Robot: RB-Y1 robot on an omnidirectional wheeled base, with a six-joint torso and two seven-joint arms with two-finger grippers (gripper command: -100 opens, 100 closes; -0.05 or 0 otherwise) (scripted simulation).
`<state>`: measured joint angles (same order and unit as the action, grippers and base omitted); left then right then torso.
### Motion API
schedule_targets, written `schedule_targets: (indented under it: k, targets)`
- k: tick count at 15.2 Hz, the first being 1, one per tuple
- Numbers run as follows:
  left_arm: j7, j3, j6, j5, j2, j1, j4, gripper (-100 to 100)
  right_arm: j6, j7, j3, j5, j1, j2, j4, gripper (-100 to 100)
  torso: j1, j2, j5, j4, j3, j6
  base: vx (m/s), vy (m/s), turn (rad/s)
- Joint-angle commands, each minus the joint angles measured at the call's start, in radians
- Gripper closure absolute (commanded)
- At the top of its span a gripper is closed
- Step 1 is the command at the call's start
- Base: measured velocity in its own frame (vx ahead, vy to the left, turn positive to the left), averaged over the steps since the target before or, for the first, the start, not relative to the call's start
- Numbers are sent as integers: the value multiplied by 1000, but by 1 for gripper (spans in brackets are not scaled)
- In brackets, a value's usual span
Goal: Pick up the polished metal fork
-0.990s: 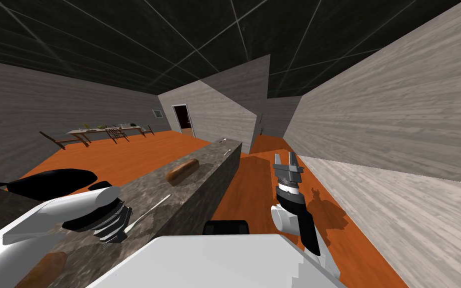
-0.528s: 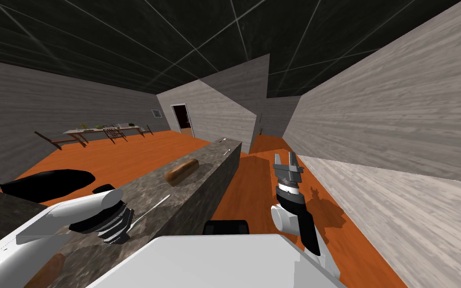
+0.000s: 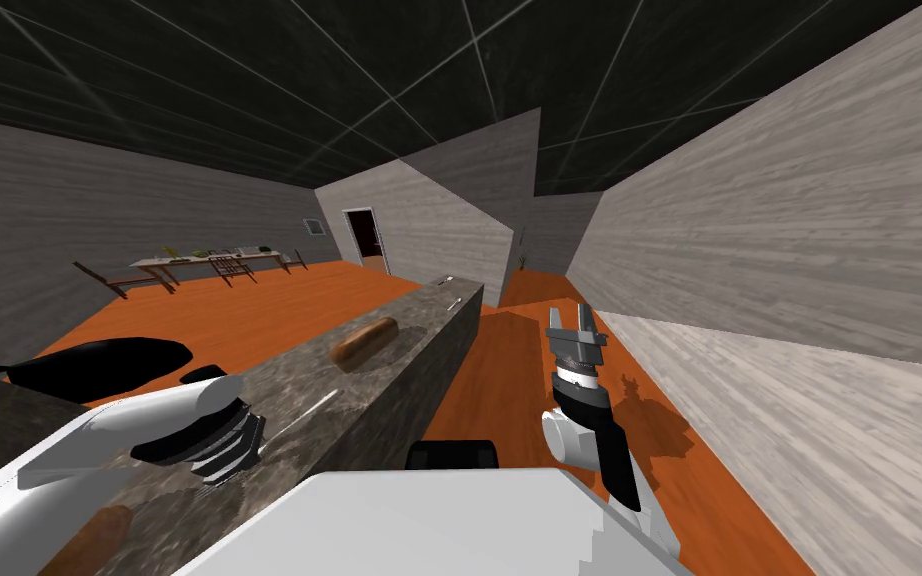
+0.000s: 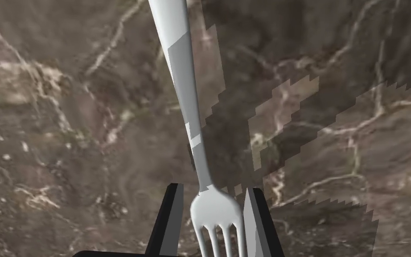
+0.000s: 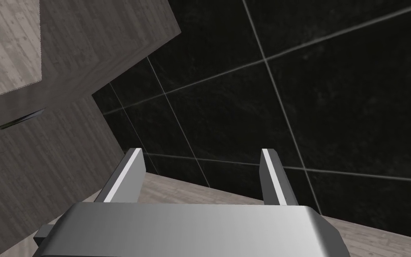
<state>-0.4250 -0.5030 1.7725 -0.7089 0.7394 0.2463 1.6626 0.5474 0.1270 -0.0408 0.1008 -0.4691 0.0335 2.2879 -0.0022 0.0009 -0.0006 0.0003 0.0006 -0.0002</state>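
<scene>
A smooth grey fork lies on a dark marbled counter, and its handle runs away from my left hand. My left gripper points down at the tined end. Its two fingers stand close on either side of the fork's head, not yet pressed in on it. In the head view the fork shows as a thin pale line on the counter, just ahead of my left wrist. My right gripper is raised over the orange floor to the right of the counter, its fingers open and empty.
A brown loaf lies further along the counter, and another brown loaf lies near my left arm. Small utensils rest at the counter's far end. A black rounded object sits to the left. A long table with chairs stands far off.
My left gripper's fingers have come in from wide open to stand close around the fork's head. The left wrist shifted slightly. The right arm has not moved.
</scene>
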Motion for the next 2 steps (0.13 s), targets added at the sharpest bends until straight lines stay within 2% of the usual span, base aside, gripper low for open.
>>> schedule_targets:
  k: [1,2]
  targets:
    - [-11,-12,31,-13,10,3,27,100,0,0,0,0,0,0,0,0,0,0,0,0,0,0,8,-5,10]
    - [-4,-5,12,-6,5,1,10,100,0,0,0,0,0,0,0,0,0,0,0,0,0,0,0,0,0]
